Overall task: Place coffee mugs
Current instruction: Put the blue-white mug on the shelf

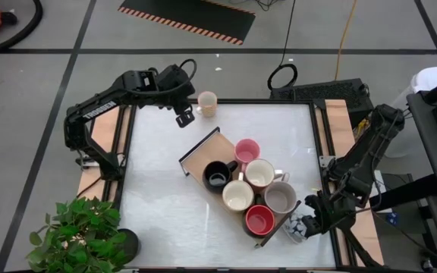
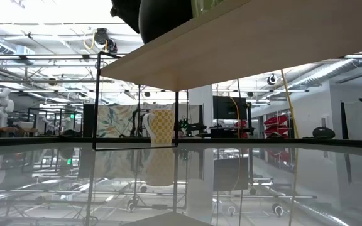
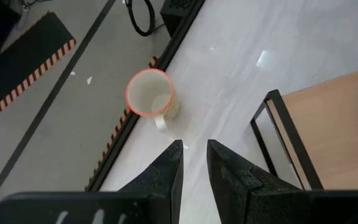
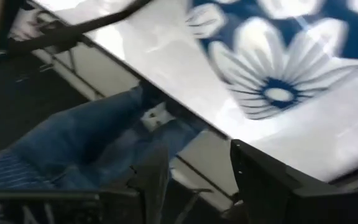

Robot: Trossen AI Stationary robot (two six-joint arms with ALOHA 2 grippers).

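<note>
**Six mugs on the tray, two off it**

A long wooden tray (image 1: 203,155) with black wire ends is seen lying aslant across the middle of the white table (image 1: 158,205). Six mugs are packed together on its right-hand part: a black mug (image 1: 218,176), a pink mug (image 1: 246,151), a white mug (image 1: 260,174), a cream mug (image 1: 237,195), a grey mug (image 1: 281,198) and a red mug (image 1: 259,221). The tray's left-hand part is bare wood.

A seventh cup, a cream mug with a red rim (image 3: 150,93), is stood upright at the table's far edge, just left of centre, well apart from the tray. The left gripper (image 3: 193,154) is held above the table just beside it, fingers (image 3: 170,168) parted by a narrow gap and nothing between them.

A blue-and-white flowered mug (image 1: 295,226) is found at the near right, just beside the tray's end. The right gripper (image 1: 309,221) is held near it; the mug is not gripped. A potted plant (image 1: 78,231) is set at the near left corner.
</note>
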